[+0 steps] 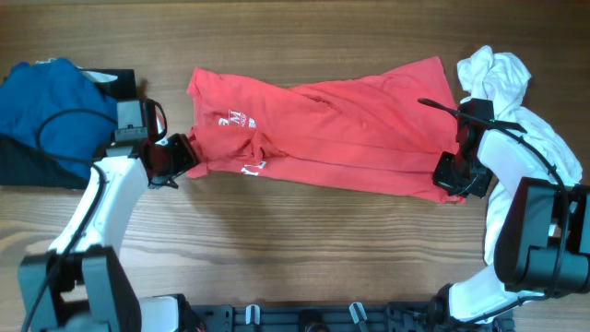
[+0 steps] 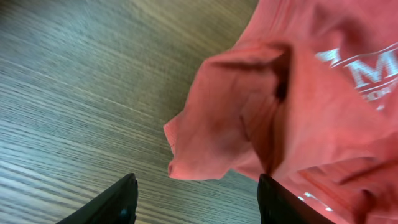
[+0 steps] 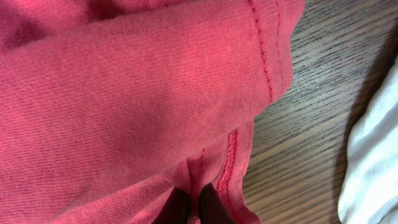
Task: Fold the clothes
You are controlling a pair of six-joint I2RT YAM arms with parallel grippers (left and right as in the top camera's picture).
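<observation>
Folding has barely begun. The red shirt (image 1: pixel 323 129) lies lengthwise across the middle of the table (image 1: pixel 304 249), rumpled and loosely doubled over, with no clean fold in it. The right gripper (image 1: pixel 458 175) pinches the hem near the right edge, its jaws closed on the cloth. The left gripper (image 1: pixel 175 157) stands at the sleeve toward the left edge, jaws wide apart and holding nothing. A blue garment (image 1: pixel 46 101) is heaped at the left edge and a white garment (image 1: pixel 502 83) in the far right corner, both unfolded. Nearly all the work appears to lie ahead.

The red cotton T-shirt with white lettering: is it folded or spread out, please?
Neither quite: the red cotton T-shirt lies wrinkled and loosely doubled over across the wooden table.
</observation>
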